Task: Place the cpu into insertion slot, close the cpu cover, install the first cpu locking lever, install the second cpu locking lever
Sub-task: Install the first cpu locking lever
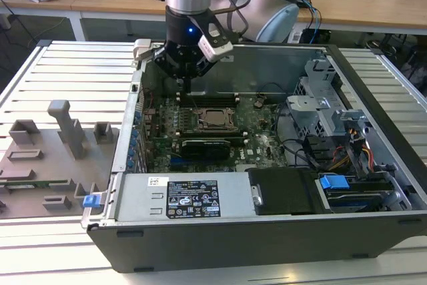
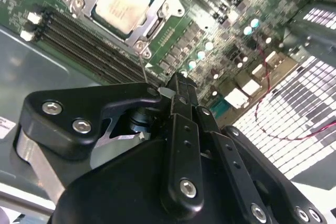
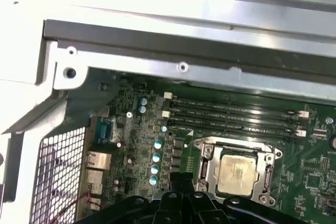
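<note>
We see a green motherboard (image 1: 263, 145) carrying a pale golden-silver chip (image 3: 237, 174) inside a shiny silver cover (image 3: 206, 167). Black memory slots (image 3: 231, 120) end in white clips, and small capacitors (image 3: 156, 158) have teal tops. The gripper (image 1: 185, 83) is black. The case (image 1: 267, 245) is dark grey outside, bare silver within, with a black-and-white label (image 1: 192, 198) and blue tabs (image 1: 333, 181). On the exterior view's left, a plain grey tray (image 1: 40, 165) lies on a white ribbed table (image 1: 73, 65).
</note>
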### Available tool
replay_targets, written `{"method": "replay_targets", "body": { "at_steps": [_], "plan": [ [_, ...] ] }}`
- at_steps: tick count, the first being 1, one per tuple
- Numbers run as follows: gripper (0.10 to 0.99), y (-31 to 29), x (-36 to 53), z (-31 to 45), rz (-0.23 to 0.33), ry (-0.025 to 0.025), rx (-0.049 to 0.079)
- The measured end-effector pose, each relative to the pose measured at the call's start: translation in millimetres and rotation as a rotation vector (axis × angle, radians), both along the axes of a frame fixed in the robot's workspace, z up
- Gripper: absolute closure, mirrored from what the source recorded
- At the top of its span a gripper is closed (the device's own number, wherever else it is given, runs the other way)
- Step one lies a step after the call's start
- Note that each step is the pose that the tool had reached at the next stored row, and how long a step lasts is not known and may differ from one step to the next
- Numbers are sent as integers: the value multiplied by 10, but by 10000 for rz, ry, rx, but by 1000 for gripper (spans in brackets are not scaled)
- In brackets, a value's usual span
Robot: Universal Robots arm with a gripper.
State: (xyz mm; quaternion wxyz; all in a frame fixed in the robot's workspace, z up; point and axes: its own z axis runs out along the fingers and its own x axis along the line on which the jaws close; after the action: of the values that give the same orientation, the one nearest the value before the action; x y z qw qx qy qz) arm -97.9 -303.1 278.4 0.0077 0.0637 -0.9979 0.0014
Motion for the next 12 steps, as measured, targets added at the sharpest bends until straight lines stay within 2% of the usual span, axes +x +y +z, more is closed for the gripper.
{"method": "replay_targets", "body": {
  "at_steps": [7,12],
  "plan": [
    [980,63,-112,-15,1,1,0],
    [980,139,-123,-50,1,1,1]
  ]
}}
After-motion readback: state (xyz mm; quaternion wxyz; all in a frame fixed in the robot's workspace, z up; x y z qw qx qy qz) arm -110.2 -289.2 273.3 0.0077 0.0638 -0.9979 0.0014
